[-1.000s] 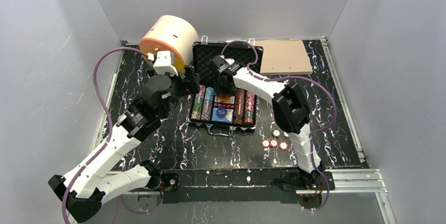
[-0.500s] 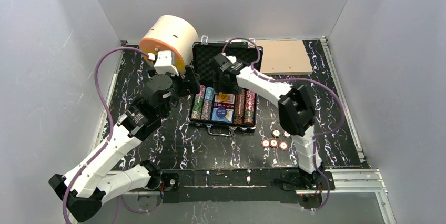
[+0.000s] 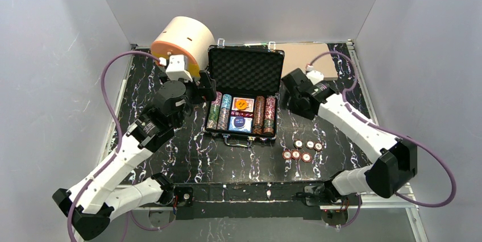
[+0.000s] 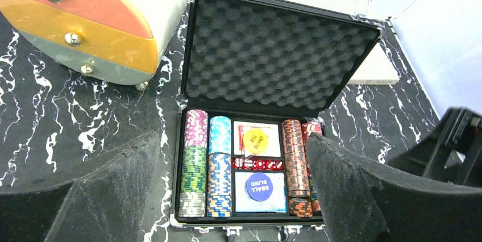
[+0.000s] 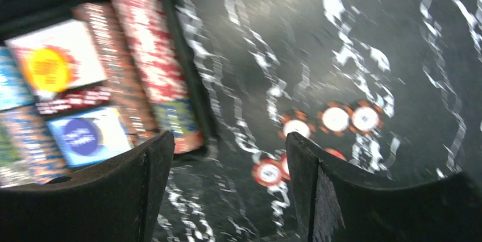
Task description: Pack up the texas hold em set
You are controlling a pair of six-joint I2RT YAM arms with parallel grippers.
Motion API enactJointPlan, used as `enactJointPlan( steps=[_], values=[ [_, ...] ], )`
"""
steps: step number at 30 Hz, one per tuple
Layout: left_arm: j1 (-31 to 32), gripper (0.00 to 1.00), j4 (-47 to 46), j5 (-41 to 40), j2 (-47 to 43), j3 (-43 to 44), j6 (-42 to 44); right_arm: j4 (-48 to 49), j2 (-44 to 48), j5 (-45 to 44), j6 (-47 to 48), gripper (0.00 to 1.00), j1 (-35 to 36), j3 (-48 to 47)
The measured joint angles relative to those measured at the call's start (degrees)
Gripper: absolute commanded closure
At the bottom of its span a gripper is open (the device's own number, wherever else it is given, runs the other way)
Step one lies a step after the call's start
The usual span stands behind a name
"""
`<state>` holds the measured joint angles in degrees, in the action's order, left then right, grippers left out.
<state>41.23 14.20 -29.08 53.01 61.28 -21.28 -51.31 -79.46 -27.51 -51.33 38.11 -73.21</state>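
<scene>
The black briefcase (image 3: pixel 245 71) lies open at mid-table, foam lid (image 4: pixel 273 49) up. Rows of striped chips (image 4: pixel 195 168) fill its sides. A yellow Big Blind button (image 4: pixel 257 141) lies on the upper deck, red dice (image 4: pixel 258 164) sit in the middle, and a blue Small Blind button (image 4: pixel 259 186) lies on the lower deck. Several loose red chips (image 3: pixel 301 151) lie on the table right of the case and also show in the right wrist view (image 5: pixel 335 118). My left gripper (image 3: pixel 206 91) is open and empty at the case's left edge. My right gripper (image 3: pixel 291 97) is open and empty, right of the case, above the table.
A big cream cylinder (image 3: pixel 182 40) with an orange-yellow face stands at the back left, close to the case and my left wrist. A flat tan board (image 3: pixel 304 57) lies at the back right behind the right arm. Grey walls enclose the table.
My right gripper has pulled out from over the case and swung right, towards the loose chips. The yellow button now lies uncovered on the upper deck. The left arm has not moved.
</scene>
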Motion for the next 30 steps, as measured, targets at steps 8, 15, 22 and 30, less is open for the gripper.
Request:
enactJointPlan(
  steps=[8, 15, 22, 30],
  values=[
    [0.0, 0.03, -1.0, 2.3, 3.0, -0.7, -2.7, -6.8, 5.7, 5.4, -6.4, 0.24, -2.9, 19.6],
    [0.0, 0.02, -1.4, 4.3, 5.3, -0.7, -3.8, -6.8, 10.7, 9.7, -12.1, 0.30, -5.1, 32.8],
    [0.0, 0.03, -2.3, 7.0, 6.5, -0.6, -4.7, -3.2, 13.4, 9.6, -14.3, 0.30, -8.1, 35.8],
    [0.0, 0.02, -2.3, 7.0, 6.8, -0.8, -5.1, 2.2, 9.4, 10.1, -15.2, 0.31, -9.4, 36.3]
  ],
)
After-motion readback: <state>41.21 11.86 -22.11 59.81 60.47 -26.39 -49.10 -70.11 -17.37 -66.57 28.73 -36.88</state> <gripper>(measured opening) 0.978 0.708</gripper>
